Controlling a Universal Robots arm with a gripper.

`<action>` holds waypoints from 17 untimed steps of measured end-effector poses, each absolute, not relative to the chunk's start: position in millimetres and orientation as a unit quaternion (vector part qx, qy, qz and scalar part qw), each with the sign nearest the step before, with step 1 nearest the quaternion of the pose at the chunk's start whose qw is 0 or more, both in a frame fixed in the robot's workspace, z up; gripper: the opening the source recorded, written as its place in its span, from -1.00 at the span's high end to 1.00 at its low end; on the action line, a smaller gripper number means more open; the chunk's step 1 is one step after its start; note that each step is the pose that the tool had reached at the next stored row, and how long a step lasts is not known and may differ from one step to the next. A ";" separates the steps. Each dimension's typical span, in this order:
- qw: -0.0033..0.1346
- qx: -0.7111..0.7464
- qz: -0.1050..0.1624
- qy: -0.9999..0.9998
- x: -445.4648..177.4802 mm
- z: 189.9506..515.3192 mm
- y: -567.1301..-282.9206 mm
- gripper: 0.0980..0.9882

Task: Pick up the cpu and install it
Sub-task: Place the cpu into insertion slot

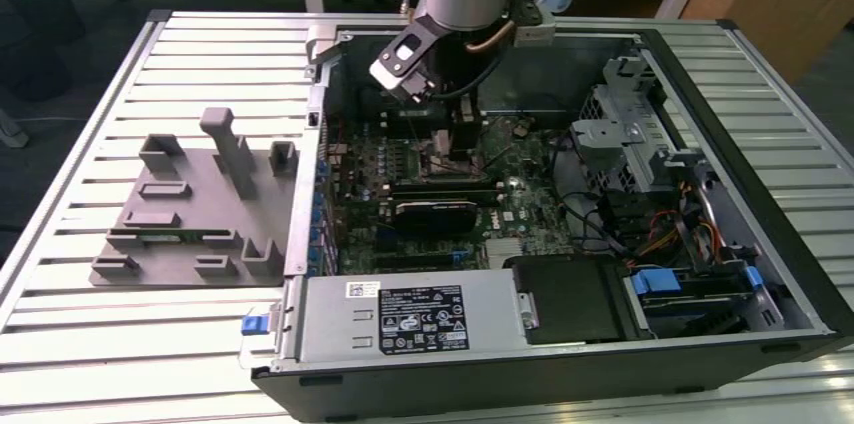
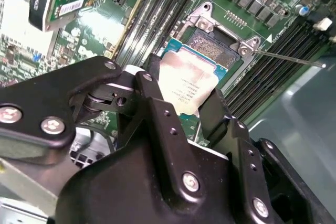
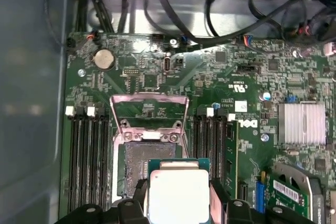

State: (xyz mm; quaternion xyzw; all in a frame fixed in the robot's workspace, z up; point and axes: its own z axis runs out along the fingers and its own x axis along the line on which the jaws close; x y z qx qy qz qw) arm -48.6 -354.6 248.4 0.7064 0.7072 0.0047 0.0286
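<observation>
Holds the cpu (image 3: pixel 177 195) clenched in the tool (image 3: pixel 178 193) at the open socket's (image 3: pixel 137 167) edge, exterior view's 12 o'clock, needing squared seating.

Square, silver-topped cpu (image 3: pixel 177 195) just above the open socket (image 3: pixel 135 169)

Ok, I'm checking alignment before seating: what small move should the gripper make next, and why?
Probably nudge the cpu further over the open socket before lowering: in the first wrist view the gripper holds it offset, overlapping only part of the socket.
</observation>
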 end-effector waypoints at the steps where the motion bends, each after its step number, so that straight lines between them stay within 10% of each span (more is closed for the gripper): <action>1: 0.029 0.707 0.005 0.706 -48.6 248.1 -354.3 0.00; 17: 0.029 0.708 0.005 0.706 -47.3 237.0 -350.4 0.00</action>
